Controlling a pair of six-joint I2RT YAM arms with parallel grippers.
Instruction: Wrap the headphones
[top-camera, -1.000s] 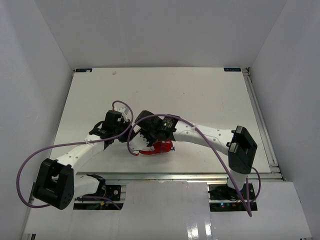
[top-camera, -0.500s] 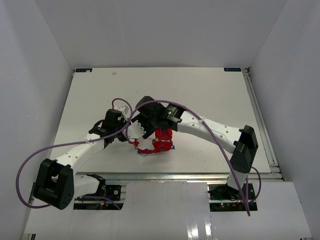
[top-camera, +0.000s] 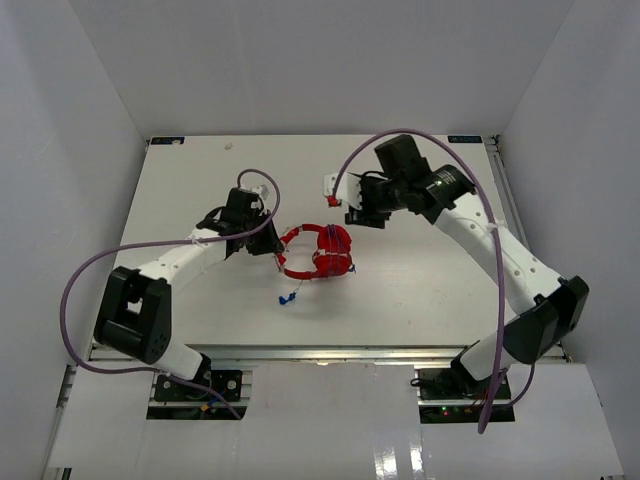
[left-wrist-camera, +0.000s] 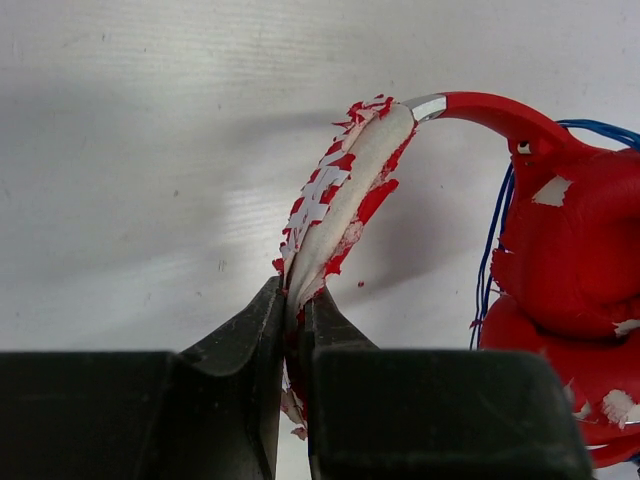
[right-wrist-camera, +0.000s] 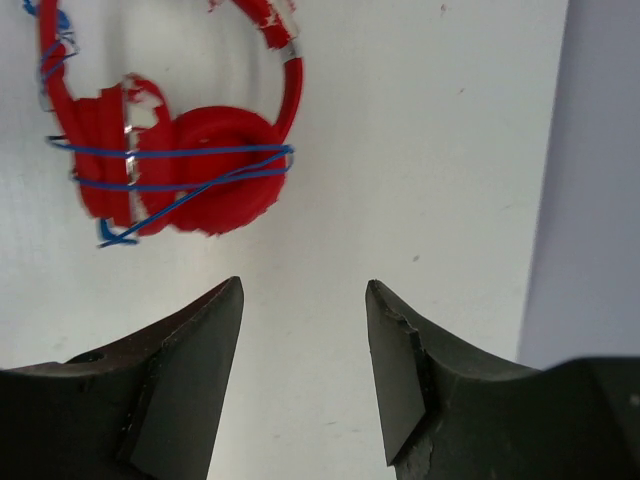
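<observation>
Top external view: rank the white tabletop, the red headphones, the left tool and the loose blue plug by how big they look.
1. Flat white tabletop.
2. Glossy red over-ear headphones and black left tool clamped on their headband: these look about alike, so not ranked.
3. Small blue plug, lying on the tabletop.

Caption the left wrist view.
Left fingers shut on the headphones' flaking headband, blue cord running along the earcups.

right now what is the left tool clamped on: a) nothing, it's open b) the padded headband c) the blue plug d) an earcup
B: in the left wrist view the left tool is shut on the peeling padded headband of the headphones, not on an earcup or the plug.
</observation>
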